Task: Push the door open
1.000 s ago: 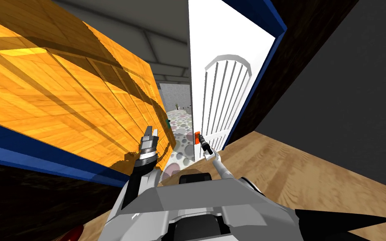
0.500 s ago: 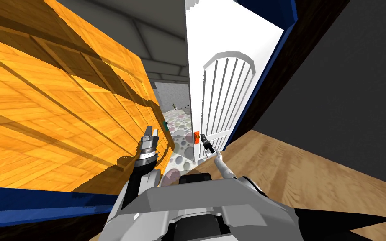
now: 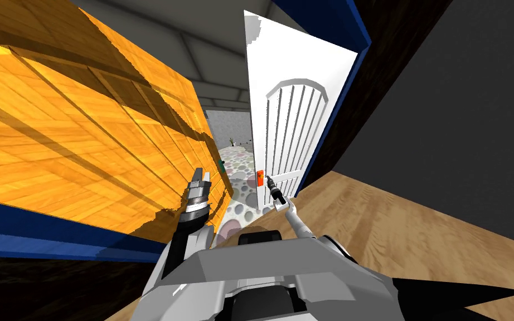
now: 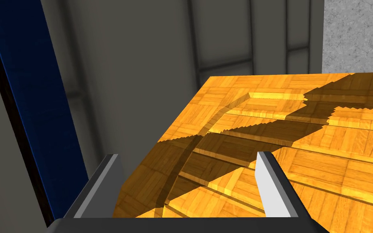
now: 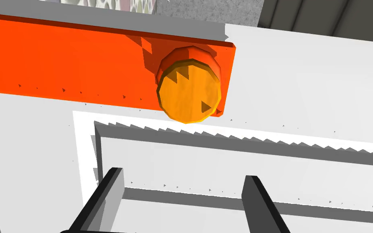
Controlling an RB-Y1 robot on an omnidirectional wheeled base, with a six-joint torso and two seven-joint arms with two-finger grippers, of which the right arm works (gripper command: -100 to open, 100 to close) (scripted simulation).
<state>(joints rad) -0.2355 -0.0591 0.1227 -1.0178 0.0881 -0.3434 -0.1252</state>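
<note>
The door ahead of the right pincer is plain white, smooth and matt. Its plate is flat orange, and the knob is yellower and faintly mottled. Beside the left pincer, a panel is glossy orange parquet wood. Beyond that pincer a wall is rough, speckled grey. The floor is pale grained wood, and the paving past the door is pebbled.

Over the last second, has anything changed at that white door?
Mostly my own view swung, so I moved. The white door looks slightly narrower, perhaps swung a little further. My right gripper stays open at it, near the orange knob; left gripper stays open. Nothing grasped.
</note>
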